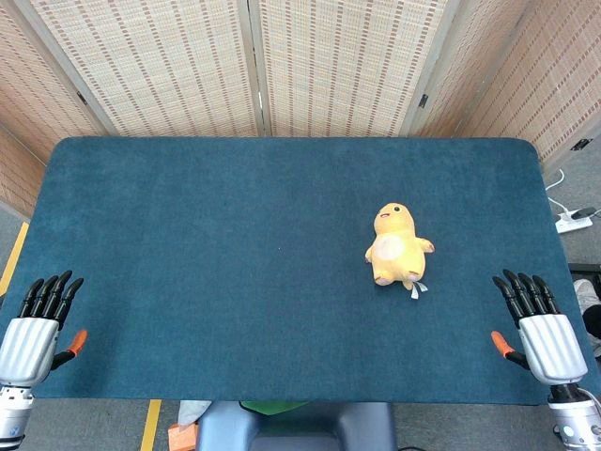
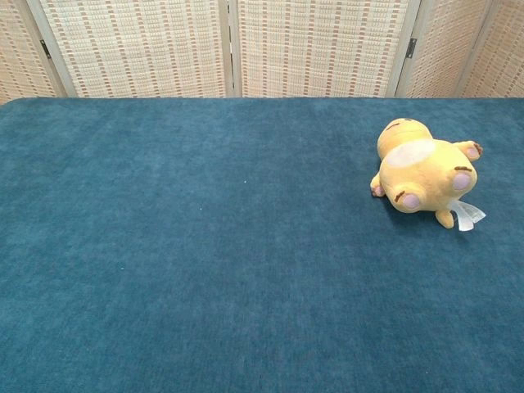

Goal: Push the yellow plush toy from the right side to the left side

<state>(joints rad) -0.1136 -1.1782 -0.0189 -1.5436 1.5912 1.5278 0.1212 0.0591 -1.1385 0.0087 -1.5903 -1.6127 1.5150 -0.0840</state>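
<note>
The yellow plush toy (image 1: 397,246) lies on its back on the right half of the blue table (image 1: 235,263), head toward the far edge, a white tag at its feet. The chest view shows the toy (image 2: 424,173) at the right, feet toward me. My right hand (image 1: 535,324) hovers at the table's near right corner, fingers straight and apart, holding nothing, well to the right of the toy. At the near left corner, my left hand (image 1: 38,324) is held the same way, empty. Neither hand shows in the chest view.
Woven folding screens (image 1: 282,66) stand behind the far table edge. A white power strip (image 1: 575,221) lies on the floor beyond the right edge. The blue table surface (image 2: 205,246) stretches left of the toy.
</note>
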